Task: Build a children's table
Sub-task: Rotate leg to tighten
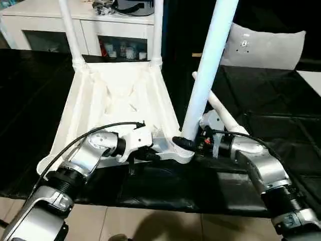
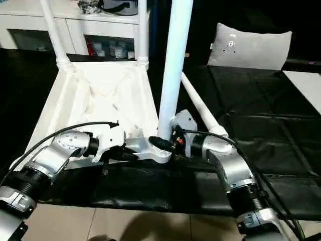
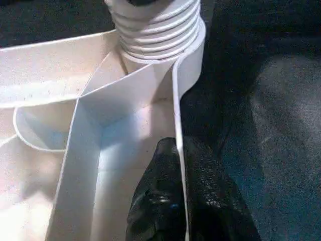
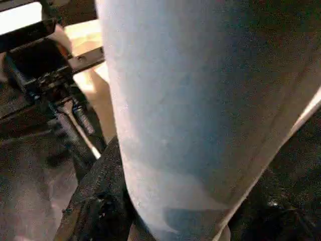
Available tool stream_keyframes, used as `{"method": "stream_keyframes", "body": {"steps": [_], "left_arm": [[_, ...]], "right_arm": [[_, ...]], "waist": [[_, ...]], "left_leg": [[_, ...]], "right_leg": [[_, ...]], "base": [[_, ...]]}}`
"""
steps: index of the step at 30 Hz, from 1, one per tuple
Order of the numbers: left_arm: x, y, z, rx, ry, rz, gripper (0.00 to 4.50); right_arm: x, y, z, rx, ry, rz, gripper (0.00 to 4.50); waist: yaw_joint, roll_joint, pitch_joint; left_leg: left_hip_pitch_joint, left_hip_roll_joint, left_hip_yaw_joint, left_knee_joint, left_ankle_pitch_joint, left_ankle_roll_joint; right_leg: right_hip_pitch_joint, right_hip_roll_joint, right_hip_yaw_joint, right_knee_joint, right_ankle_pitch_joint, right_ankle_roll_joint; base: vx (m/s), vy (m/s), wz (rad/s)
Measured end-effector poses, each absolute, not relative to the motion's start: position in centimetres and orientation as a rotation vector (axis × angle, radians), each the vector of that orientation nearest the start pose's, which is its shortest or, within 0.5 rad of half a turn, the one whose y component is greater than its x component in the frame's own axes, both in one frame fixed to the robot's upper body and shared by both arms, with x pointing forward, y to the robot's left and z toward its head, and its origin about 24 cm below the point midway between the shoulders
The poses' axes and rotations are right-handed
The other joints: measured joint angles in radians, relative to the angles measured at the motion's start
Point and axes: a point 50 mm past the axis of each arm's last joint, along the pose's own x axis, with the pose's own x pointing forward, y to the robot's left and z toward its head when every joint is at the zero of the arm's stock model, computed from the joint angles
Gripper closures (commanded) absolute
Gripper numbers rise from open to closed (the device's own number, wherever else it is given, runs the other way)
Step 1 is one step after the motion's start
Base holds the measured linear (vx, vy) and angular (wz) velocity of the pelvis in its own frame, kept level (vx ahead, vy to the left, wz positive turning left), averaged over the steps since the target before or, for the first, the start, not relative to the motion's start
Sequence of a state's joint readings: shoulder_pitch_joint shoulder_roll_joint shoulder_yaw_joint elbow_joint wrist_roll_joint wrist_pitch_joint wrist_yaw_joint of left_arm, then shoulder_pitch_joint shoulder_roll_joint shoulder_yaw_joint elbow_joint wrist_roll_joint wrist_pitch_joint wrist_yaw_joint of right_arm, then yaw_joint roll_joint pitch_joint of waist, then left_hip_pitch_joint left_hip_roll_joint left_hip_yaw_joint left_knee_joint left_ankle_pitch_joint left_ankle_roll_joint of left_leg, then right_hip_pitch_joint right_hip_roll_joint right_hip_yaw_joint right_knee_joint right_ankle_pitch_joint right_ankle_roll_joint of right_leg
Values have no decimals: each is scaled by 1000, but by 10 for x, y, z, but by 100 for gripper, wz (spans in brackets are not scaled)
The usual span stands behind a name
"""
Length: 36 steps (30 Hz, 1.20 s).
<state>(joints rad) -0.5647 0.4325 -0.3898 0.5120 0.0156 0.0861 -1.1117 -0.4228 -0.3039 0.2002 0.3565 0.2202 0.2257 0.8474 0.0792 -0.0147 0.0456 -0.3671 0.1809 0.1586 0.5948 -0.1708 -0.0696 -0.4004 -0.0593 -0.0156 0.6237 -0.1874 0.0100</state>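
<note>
Left gripper [image 3: 179, 201] pinching tabletop [image 1: 115, 95] rim; right gripper [image 1: 193, 143] clasping upright leg [image 1: 208, 70]

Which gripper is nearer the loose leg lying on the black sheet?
Right. The right gripper sits at the near-right upright leg, just beside the loose leg; the left gripper pinches the tabletop's rim, farther off.

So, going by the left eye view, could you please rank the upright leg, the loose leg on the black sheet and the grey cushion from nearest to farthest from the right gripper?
1. Upright leg: held in the right gripper, at the near corner socket.
2. Loose leg: lying just behind it.
3. Grey cushion: far back on the right.
</note>
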Motion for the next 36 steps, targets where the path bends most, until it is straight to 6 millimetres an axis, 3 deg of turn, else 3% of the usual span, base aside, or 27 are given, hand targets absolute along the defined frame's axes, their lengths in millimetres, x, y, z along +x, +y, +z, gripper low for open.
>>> {"method": "stream_keyframes", "body": {"steps": [3,4,6,10,14,27,36], "left_arm": [[307,138,48,495,460,-1242,450],[303,138,47,462,469,-1183,450],[299,132,47,418,478,-1099,450],[292,119,47,369,495,-966,450],[288,106,48,355,506,-877,450],[289,105,49,421,496,-841,450],[291,105,50,425,492,-845,450]], "right_arm": [[308,-116,52,-53,262,949,255],[310,-110,51,-30,260,895,255],[316,-103,51,-1,262,806,255],[328,-96,52,36,280,698,255],[337,-91,54,30,295,655,255],[340,-89,54,0,300,658,255],[339,-92,54,-56,279,711,255]], "waist": [[-18,-1,-1],[-31,-1,-1],[-52,-1,-1],[-74,-1,-1],[-78,-3,-1],[-76,-7,0],[-72,0,4]], "left_leg": [[1,0,0,0,0,0],[2,0,-1,-1,0,0],[1,0,-2,-1,0,0],[0,-1,-7,-2,0,0],[0,2,-9,-3,0,0],[-1,1,-10,-8,0,0],[-1,1,-11,-8,0,0]], "right_leg": [[0,0,-1,-2,0,0],[-1,0,-1,-4,0,0],[-3,0,-3,-11,0,0],[-3,-3,-13,-23,0,0],[-3,-7,-26,-31,0,0],[-3,-7,-29,-46,0,0],[-3,-7,-29,-47,0,0]], "base": [[0,0,0],[0,0,0],[-11,16,-10],[-12,17,-10],[0,0,0],[0,0,0],[0,0,0]]}}
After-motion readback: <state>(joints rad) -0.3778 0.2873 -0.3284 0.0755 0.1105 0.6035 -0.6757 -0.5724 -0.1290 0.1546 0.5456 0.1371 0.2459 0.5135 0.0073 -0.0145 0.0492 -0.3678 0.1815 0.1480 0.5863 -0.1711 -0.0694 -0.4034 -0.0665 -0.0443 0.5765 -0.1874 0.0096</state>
